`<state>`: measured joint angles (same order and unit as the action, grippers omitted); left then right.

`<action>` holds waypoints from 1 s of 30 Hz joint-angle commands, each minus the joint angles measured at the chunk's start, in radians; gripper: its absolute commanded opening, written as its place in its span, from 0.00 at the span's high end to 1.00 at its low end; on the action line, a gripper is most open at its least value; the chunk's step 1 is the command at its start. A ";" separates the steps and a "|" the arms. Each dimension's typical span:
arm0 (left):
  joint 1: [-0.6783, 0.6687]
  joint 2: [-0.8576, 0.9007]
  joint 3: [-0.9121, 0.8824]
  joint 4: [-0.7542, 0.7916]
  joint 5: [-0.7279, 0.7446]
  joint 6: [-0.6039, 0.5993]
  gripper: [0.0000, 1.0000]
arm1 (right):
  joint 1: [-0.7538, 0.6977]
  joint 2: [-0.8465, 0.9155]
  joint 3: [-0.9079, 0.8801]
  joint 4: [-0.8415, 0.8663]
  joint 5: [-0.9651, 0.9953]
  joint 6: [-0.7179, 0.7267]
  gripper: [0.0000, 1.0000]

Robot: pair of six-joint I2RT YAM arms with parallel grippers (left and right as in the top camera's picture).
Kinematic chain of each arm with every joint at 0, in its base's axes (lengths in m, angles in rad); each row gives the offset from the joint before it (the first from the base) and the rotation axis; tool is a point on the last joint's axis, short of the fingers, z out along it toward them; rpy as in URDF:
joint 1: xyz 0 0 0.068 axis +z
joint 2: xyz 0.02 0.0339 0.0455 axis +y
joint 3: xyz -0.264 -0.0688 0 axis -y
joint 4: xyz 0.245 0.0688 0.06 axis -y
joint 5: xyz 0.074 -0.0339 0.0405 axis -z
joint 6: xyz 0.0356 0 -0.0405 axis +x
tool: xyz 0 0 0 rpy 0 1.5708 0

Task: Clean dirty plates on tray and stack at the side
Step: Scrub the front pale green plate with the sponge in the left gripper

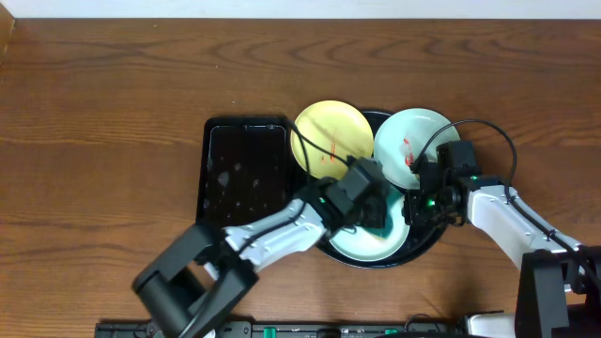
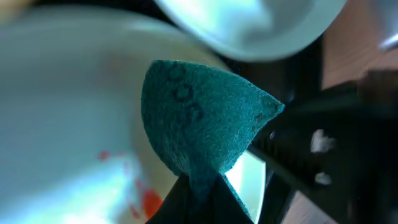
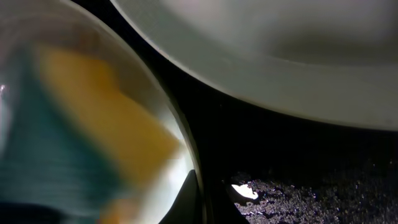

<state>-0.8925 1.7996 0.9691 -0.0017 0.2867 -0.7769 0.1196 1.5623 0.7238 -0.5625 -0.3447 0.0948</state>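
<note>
The left gripper (image 1: 376, 208) is clenching a teal sponge (image 2: 199, 115), its fingers pinching the sponge's lower edge so that the pad is folding into a rounded wedge above them. It is holding the sponge down over the near mint plate (image 1: 360, 247), which is lying at the near side of the round tray (image 1: 424, 246); in the left wrist view the pale plate surface beside the sponge is showing red-orange smears (image 2: 147, 200). The right gripper (image 3: 199, 198) is reaching in from the right with its fingers closed together at the right rim of that same plate; the rim is running straight into the fingertips, but whether they are pinching it cannot be told. On the far side of the round tray the yellow plate (image 1: 329, 130) is sitting to the left, marked with thin orange streaks, and the far mint plate (image 1: 420, 130) is sitting to the right with a red smear near its middle; both are overhanging the tray's far rim. A rectangular tray (image 1: 246, 174), black and speckled with droplets, is lying just beside the round tray on its left. Everything is resting on the wooden table (image 1: 94, 141).
</note>
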 commanded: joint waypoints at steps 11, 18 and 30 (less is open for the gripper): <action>0.061 0.035 0.017 -0.287 -0.415 -0.082 0.93 | 0.006 0.009 -0.006 -0.010 -0.004 0.002 0.99; 0.098 -0.112 0.031 -0.212 -0.136 0.029 0.93 | 0.006 0.009 -0.006 -0.016 -0.004 0.002 0.99; -0.031 -0.090 0.030 -0.137 -0.148 0.002 0.93 | 0.006 0.009 -0.006 -0.016 -0.004 0.002 0.99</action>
<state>-0.9138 1.6680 0.9936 -0.1444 0.1650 -0.7731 0.1223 1.5642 0.7231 -0.5770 -0.3511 0.0948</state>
